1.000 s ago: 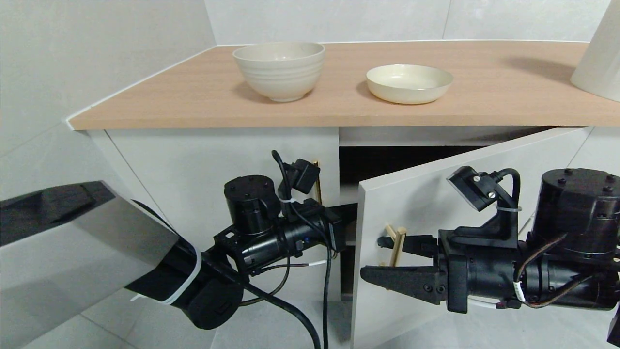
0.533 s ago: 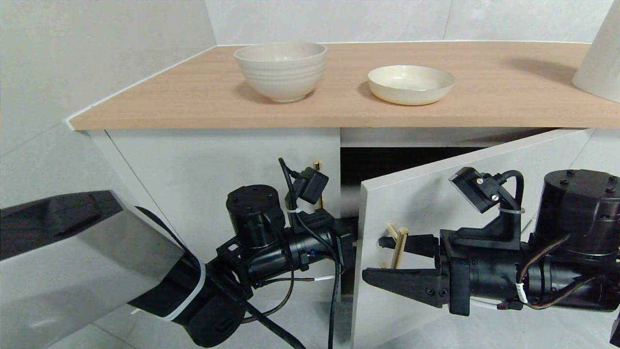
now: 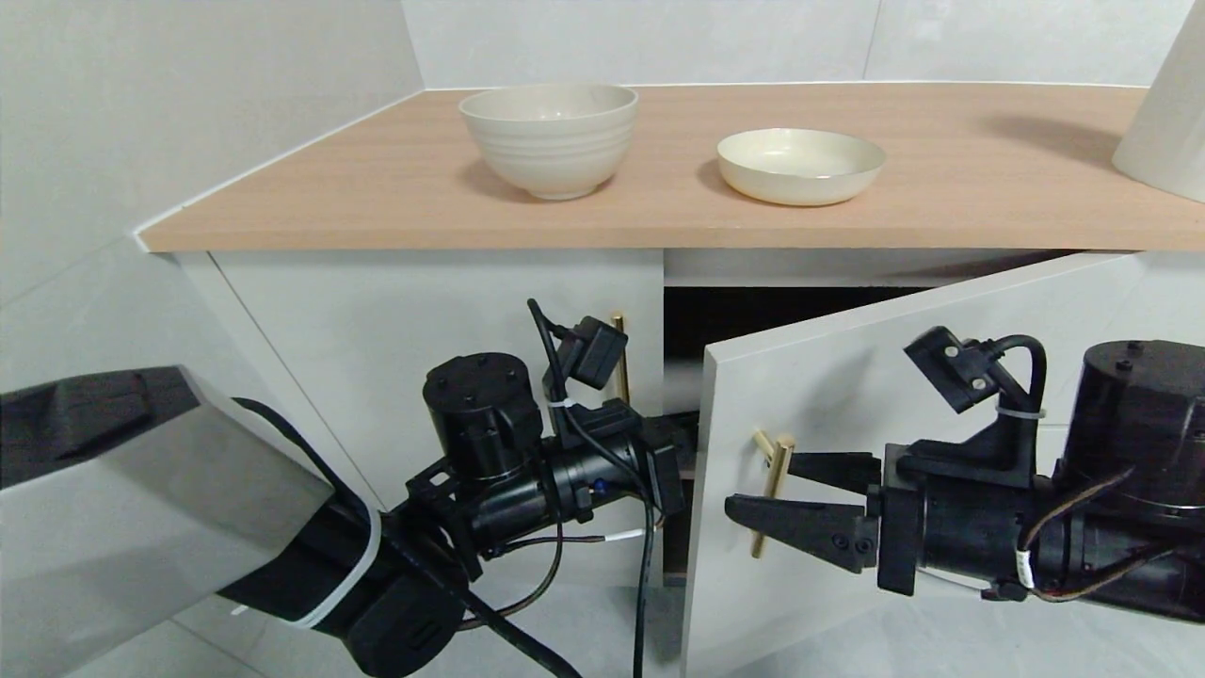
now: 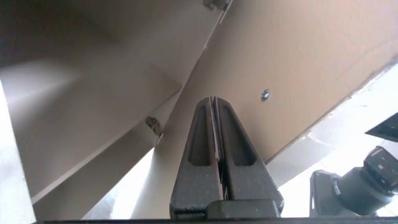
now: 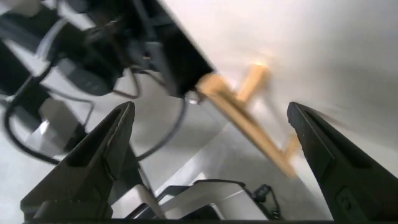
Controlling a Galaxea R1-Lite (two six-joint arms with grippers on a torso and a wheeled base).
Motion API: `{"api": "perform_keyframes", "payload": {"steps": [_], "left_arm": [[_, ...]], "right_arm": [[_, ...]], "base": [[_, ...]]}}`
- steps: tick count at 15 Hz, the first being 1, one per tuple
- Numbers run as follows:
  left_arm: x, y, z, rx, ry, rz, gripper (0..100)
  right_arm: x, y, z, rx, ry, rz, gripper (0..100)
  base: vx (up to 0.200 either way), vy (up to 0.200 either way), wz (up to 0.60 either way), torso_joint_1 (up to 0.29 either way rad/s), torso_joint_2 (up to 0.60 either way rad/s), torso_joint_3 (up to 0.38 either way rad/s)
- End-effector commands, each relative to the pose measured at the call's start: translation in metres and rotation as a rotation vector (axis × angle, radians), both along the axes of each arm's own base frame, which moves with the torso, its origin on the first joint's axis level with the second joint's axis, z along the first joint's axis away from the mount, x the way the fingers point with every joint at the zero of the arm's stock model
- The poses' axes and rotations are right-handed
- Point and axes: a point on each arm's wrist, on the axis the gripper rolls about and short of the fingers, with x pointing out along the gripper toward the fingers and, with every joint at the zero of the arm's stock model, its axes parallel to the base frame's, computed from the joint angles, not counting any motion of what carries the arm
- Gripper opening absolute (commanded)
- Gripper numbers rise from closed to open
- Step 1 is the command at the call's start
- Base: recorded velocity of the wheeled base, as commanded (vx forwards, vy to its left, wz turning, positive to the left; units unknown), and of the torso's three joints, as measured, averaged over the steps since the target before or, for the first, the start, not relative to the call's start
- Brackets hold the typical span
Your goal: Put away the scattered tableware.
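Bowl (image 3: 546,137) and dish (image 3: 800,167) stand well apart on the counter (image 3: 377,202), above the cabinet. Both sit mouth up, and being round, neither has a long axis. The step in hand looks to be opening the door (image 3: 828,377), which is ajar. The right gripper (image 3: 761,485) is spread wide at the handle (image 3: 778,461), a vertical bar. It is backing away to the right off the bar, still open. The left gripper (image 4: 214,109), pressed shut and holding nothing, sits in the gap behind the door's free edge, where it could push outward.
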Motion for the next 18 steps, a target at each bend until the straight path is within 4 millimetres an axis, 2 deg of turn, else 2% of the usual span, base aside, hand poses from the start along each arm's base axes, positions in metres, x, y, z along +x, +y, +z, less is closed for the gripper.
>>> {"api": "perform_keyframes", "payload": {"steps": [1, 3, 5, 8, 9, 10, 16, 18], "left_arm": [[-0.002, -0.004, 0.000, 0.000, 0.000, -0.022, 0], [-0.002, -0.006, -0.001, 0.009, 0.009, -0.037, 0], [0.000, -0.008, 0.001, 0.016, 0.018, -0.043, 0], [0.003, -0.012, 0.004, 0.033, 0.039, -0.045, 0], [0.003, -0.012, 0.003, 0.038, 0.046, -0.045, 0], [0.004, -0.013, 0.001, 0.045, 0.054, -0.046, 0], [0.006, -0.025, 0.000, 0.059, 0.070, -0.065, 0], [0.015, -0.032, -0.007, 0.064, 0.076, -0.063, 0]], "right_arm": [[0.002, -0.006, 0.000, 0.000, -0.005, -0.033, 100], [0.001, -0.015, 0.005, 0.013, -0.022, -0.063, 100], [-0.016, -0.028, 0.009, 0.025, -0.041, -0.067, 100], [-0.045, -0.046, 0.001, 0.021, -0.035, -0.063, 100], [-0.048, -0.049, -0.001, 0.019, -0.030, -0.064, 100], [-0.050, -0.050, -0.004, 0.014, -0.025, -0.066, 100], [-0.053, -0.052, -0.004, 0.015, -0.026, -0.064, 100], [-0.053, -0.052, -0.004, 0.015, -0.026, -0.066, 100]], "base": [[0.000, 0.000, 0.00, 0.000, 0.00, 0.000], [0.000, 0.000, 0.00, 0.000, 0.00, 0.000], [0.000, 0.000, 0.00, 0.000, 0.00, 0.000], [0.000, 0.000, 0.00, 0.000, 0.00, 0.000], [0.000, 0.000, 0.00, 0.000, 0.00, 0.000], [0.000, 0.000, 0.00, 0.000, 0.00, 0.000], [-0.200, 0.000, 0.00, 0.004, 0.00, 0.004], [0.000, 0.000, 0.00, 0.000, 0.00, 0.000]]}}
